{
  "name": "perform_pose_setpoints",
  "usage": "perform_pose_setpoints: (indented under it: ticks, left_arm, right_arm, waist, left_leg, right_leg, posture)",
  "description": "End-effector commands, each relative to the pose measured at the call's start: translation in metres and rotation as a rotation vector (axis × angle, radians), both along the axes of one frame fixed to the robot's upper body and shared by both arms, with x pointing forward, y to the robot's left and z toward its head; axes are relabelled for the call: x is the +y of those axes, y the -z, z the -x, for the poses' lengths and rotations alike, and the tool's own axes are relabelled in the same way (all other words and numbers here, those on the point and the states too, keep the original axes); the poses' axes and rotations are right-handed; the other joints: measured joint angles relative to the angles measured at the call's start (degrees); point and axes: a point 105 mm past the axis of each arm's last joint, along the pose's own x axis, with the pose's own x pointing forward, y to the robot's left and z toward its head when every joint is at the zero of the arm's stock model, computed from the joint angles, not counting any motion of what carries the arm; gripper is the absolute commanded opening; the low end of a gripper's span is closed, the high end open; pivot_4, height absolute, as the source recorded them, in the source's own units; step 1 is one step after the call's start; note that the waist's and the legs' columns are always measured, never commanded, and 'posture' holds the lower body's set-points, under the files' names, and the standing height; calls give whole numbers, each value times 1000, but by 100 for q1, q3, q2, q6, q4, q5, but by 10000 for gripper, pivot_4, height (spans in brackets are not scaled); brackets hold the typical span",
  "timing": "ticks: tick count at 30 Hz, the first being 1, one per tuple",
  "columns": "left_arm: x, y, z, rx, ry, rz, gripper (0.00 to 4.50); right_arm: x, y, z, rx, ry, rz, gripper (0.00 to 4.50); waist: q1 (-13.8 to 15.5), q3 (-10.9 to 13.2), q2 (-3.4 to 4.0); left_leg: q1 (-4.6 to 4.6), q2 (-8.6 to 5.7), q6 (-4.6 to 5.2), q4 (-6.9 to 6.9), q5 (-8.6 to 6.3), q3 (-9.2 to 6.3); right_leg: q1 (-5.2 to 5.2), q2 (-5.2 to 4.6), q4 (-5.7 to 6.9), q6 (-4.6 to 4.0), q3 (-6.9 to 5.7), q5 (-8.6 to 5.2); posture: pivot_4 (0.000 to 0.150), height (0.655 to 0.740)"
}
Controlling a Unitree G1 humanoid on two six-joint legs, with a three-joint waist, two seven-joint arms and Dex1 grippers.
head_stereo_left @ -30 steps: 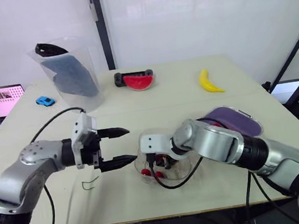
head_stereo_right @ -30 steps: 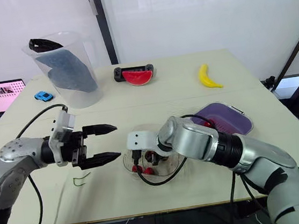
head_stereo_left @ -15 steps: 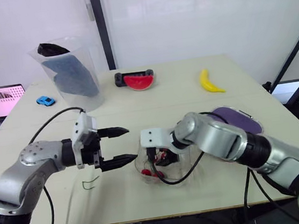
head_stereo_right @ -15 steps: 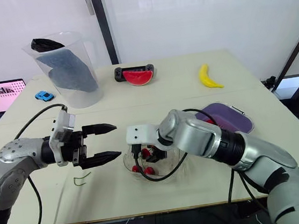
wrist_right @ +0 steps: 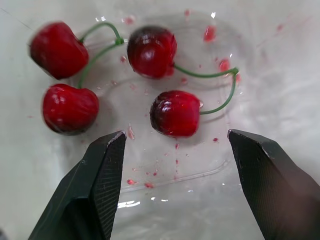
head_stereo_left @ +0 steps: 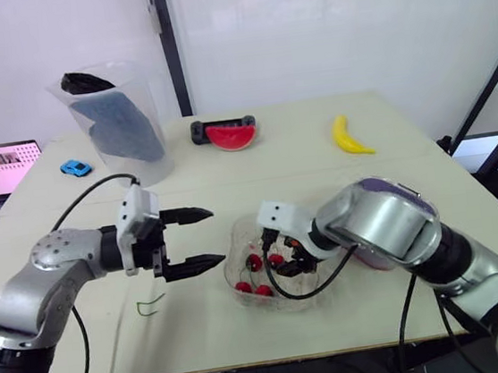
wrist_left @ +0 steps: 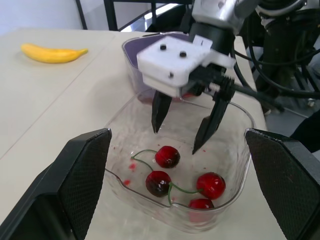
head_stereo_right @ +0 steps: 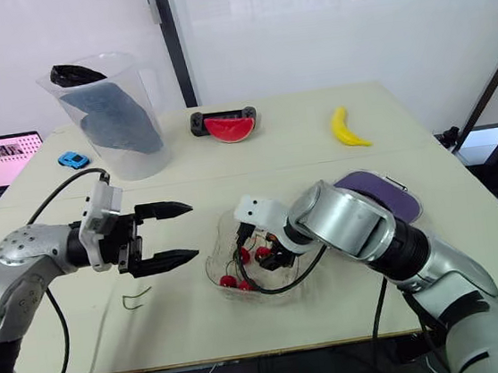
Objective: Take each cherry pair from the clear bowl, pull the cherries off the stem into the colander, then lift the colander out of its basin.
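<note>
Head stereo pair: looks forward and down over the surface (head_stereo_left: 300,158), both eyes sharing the clear bowl (head_stereo_left: 240,241) at lower centre. Wrist views: close on that bowl, left obliquely, right from above.

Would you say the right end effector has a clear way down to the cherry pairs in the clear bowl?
Probably yes: the right end effector hangs open over the clear bowl, just above the cherry pairs, with nothing in between.

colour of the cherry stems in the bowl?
Green stems, clearest in the right wrist view.
</note>
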Motion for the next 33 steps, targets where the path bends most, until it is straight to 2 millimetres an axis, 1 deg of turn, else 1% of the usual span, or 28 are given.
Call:
perform_pose_setpoints:
  ticks: [1, 7, 11, 12, 14, 15, 16, 20, 22, 25, 27, 29, 31, 32, 33]
  left_arm:
    - [-2, -6, 3, -38, 16, -6, 45000]
    - [-3, -7, 4, -38, 14, -8, 45000]
    - [-4, -8, 4, -41, 10, -10, 45000]
    - [-4, -8, 5, -41, 10, -10, 45000]
    - [-5, -8, 5, -41, 8, -11, 45000]
    - [-5, -8, 5, -40, 8, -12, 45000]
    - [-5, -8, 5, -39, 6, -11, 45000]
    - [-4, -9, 4, -38, 0, -11, 45000]
    - [-3, -10, 3, -36, -6, -9, 45000]
    - [1, -11, 0, -31, -23, 8, 45000]
    - [2, -16, -3, -19, -40, 60, 45000]
    - [4, -23, -6, -3, -51, 120, 45000]
    - [6, -33, -9, 12, -64, 199, 45000]
    - [7, -38, -11, 16, -69, 230, 45000]
    - [8, -41, -12, 19, -73, 254, 45000]
  right_arm:
    - [4, -4, -4, -29, 24, -23, 34569]
    - [6, 0, -10, -38, 56, -20, 34569]
    - [8, -1, -14, -46, 73, -31, 34569]
    - [8, -2, -15, -48, 77, -35, 29419]
    - [9, -2, -16, -49, 79, -36, 23731]
    - [9, -2, -16, -49, 75, -33, 17871]
    - [9, -2, -16, -50, 71, -30, 13990]
    - [8, -5, -14, -57, 51, -27, 13990]
    - [9, -13, -12, -102, -8, -20, 13990]
    - [15, -42, -9, -239, -164, -50, 13990]
    - [13, -58, -5, -329, -265, -47, 13990]
    - [11, -67, -1, -410, -354, -44, 13990]
    - [11, -79, 4, -547, -470, -61, 13990]
    - [10, -86, 2, -642, -506, -48, 13990]
    - [6, -87, 0, -681, -508, -31, 13990]
  waist:
    - [-1, 0, 0]
    - [2, 0, -1]
    - [0, 0, -1]
    - [0, 0, -1]
    - [3, 0, 0]
    - [5, 0, -1]
    - [5, 0, -1]
    - [3, 0, 0]
    - [5, 0, 0]
    - [2, 0, 0]
    - [2, 0, 0]
    - [17, 0, 0]
    - [19, -1, -8]
    - [20, -2, -10]
    - [19, -2, -9]
  left_leg:
    - [0, 0, 0, 0, 0, 0]
    - [0, -1, 0, 4, 0, -1]
    - [0, 0, 0, 3, 0, -1]
    - [0, -1, 0, 4, 0, -1]
    - [0, -1, -1, 4, 0, -1]
    - [0, -1, -1, 4, 0, -1]
    - [0, -1, -1, 4, 0, -1]
    - [0, -1, -1, 4, 0, -1]
    - [0, -1, -1, 4, 0, -1]
    - [-2, -1, -1, 6, 0, 0]
    - [-2, -1, 0, 4, 0, 0]
    - [-2, 0, 0, 3, 0, -1]
    - [-3, -1, 0, 8, 0, 0]
    - [-3, -1, 0, 10, 0, -1]
    - [-3, 0, 0, 10, 0, 0]
  right_leg:
    - [0, 0, 1, 0, 1, 0]
    - [-5, -1, 19, 0, 1, 0]
    - [-10, 0, 24, 0, 1, 0]
    - [-10, 0, 24, 0, 1, 0]
    - [-10, 0, 24, 0, 1, 0]
    - [-10, -1, 25, 0, 1, 0]
    - [-9, 0, 25, 0, 1, 0]
    - [-9, 0, 25, 0, 1, 0]
    - [-10, 0, 25, 0, 1, 0]
    - [-11, -1, 24, 0, 1, 0]
    - [-13, 0, 23, 0, 1, 0]
    - [-12, 1, 23, 0, -1, 0]
    - [-10, 0, 22, 1, -1, 0]
    - [-7, 0, 21, 1, -2, 0]
    - [-6, 0, 21, 1, -2, -1]
  posture:
    - [1500, 7400]
    - [1500, 7400]
    - [1500, 7400]
    - [1500, 7400]
    - [1500, 7400]
    - [1500, 7400]
    - [1500, 7400]
    - [1500, 7400]
    - [1500, 7400]
    - [1500, 7400]
    - [1500, 7400]
    - [1500, 7400]
    - [1500, 7400]
    - [1500, 7400]
    - [1500, 7400]
